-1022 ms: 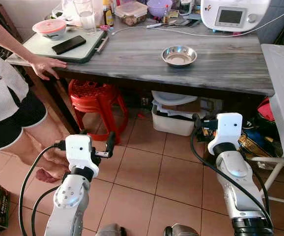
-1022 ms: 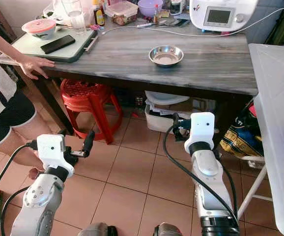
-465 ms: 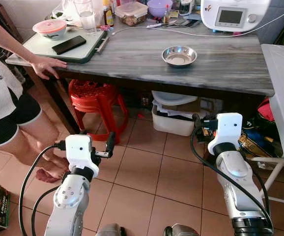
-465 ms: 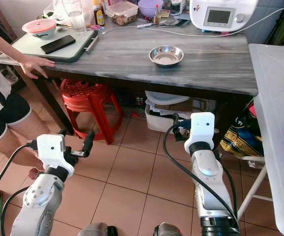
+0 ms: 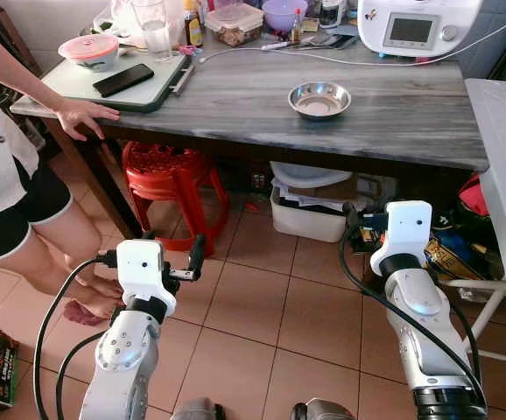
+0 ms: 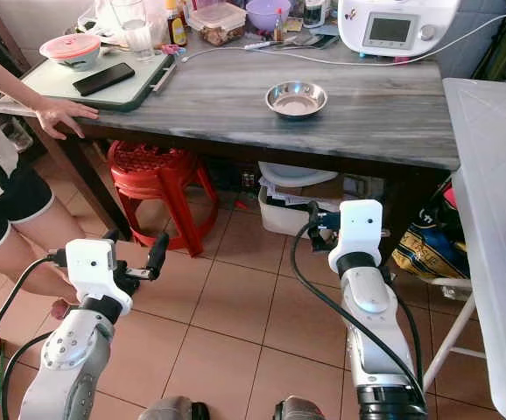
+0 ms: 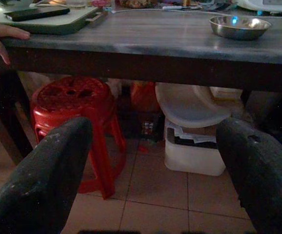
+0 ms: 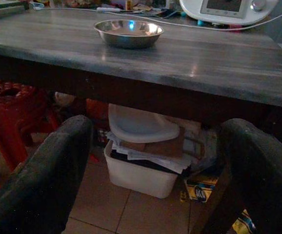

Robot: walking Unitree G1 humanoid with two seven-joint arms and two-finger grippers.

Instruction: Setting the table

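On the grey table [image 5: 235, 96] sits one steel bowl [image 5: 319, 98]; both grippers' fingers are spread wide, empty.

We see bare wood all around the steel bowl [image 5: 319, 98] on the table [image 5: 393, 122]. At the left edge, a person's hand [image 5: 85, 115] and a tray [image 5: 95, 92] block.

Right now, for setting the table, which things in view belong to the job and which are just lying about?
Belongs to the job:
steel bowl on the grey table
left gripper, open and empty
right gripper, open and empty

Lying about:
red stool
phone
white appliance
storage bin
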